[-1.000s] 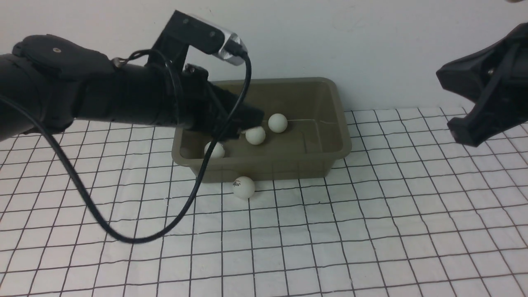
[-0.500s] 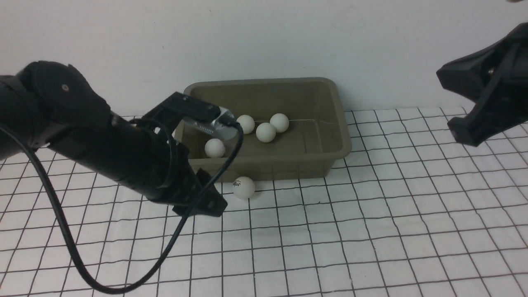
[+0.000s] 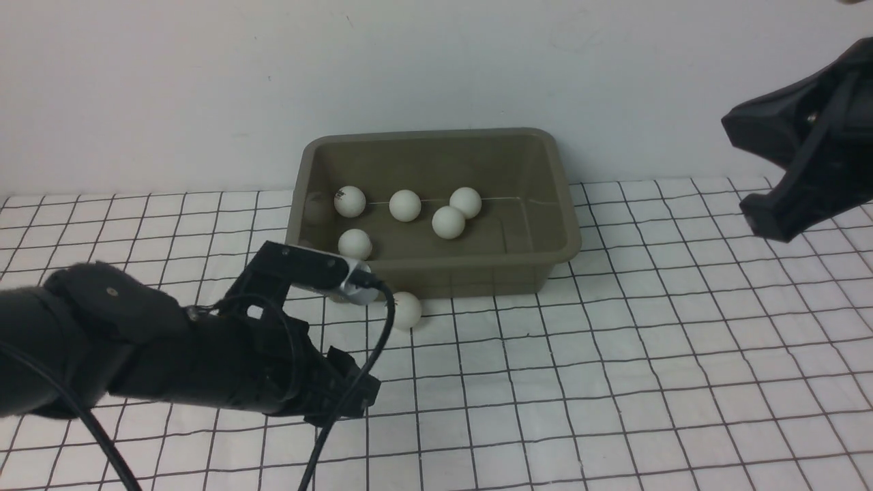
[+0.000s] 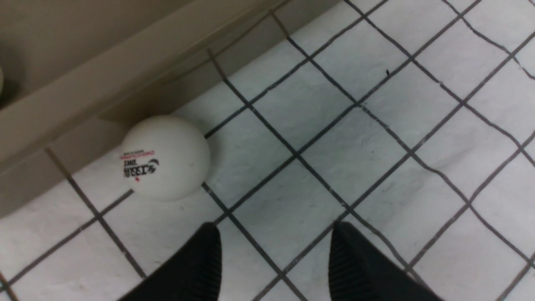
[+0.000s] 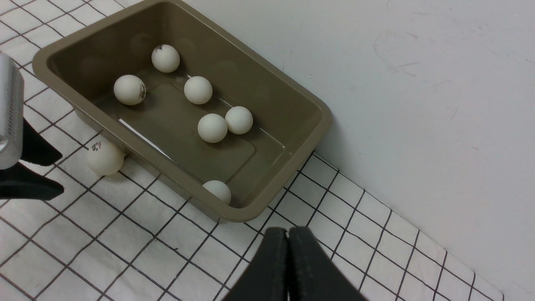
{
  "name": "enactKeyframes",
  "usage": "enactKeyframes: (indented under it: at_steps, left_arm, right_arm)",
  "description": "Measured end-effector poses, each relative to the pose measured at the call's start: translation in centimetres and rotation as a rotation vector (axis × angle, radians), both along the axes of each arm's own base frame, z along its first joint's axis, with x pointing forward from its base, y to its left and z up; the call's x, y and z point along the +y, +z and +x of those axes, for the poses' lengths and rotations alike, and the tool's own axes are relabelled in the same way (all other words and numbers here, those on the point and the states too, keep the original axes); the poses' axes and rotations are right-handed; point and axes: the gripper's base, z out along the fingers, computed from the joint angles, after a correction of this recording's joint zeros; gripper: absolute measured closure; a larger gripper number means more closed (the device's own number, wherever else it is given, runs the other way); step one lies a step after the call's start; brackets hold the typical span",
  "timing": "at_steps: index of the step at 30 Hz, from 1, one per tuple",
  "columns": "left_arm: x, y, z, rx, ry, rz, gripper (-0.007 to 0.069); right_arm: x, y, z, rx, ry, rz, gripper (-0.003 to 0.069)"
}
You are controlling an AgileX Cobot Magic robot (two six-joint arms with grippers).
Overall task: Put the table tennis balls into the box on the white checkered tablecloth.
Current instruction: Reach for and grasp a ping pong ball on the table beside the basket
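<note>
The olive-brown box [image 3: 566,225] stands on the white checkered tablecloth [image 3: 614,354] against the back wall. Several white table tennis balls [image 3: 405,205] lie inside it [image 5: 198,90]. One more ball [image 3: 409,310] rests on the cloth, touching the box's front wall; its printed logo shows in the left wrist view [image 4: 165,158]. My left gripper [image 4: 273,234] hangs low over the cloth just short of this ball, open, with only cloth between its fingers. In the front view the left gripper [image 3: 358,392] sits front left. My right gripper [image 5: 287,234] is shut and empty, held high to the box's right.
The white wall [image 3: 204,82] rises right behind the box. A black cable [image 3: 382,327] loops from the left wrist camera [image 3: 341,283] down over the cloth. The right arm [image 3: 805,150] hangs high at the right edge.
My left arm has swung from above the box to the front and down toward the cloth by the loose ball. More balls now show in the box, and some have rolled. The right arm has not moved.
</note>
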Motion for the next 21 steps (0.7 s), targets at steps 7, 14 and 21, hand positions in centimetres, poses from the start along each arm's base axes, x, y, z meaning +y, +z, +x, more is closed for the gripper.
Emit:
enactKeyframes:
  at_steps: [7,14,21]
  left_arm:
    - [-0.6,-1.1,1.3,-0.007,-0.033,0.041,0.0165]
    - [-1.0,-1.6,2.6,-0.013,-0.017,0.059,0.0134]
    - [-1.5,-2.4,4.4,-0.021,0.016,0.085,0.0134]
  right_arm:
    - [0.0,0.0,0.0,0.000,0.000,0.000,0.0673]
    - [0.0,0.0,0.0,0.000,0.000,0.000,0.0673]
    - [0.0,0.0,0.0,0.000,0.000,0.001,0.0673]
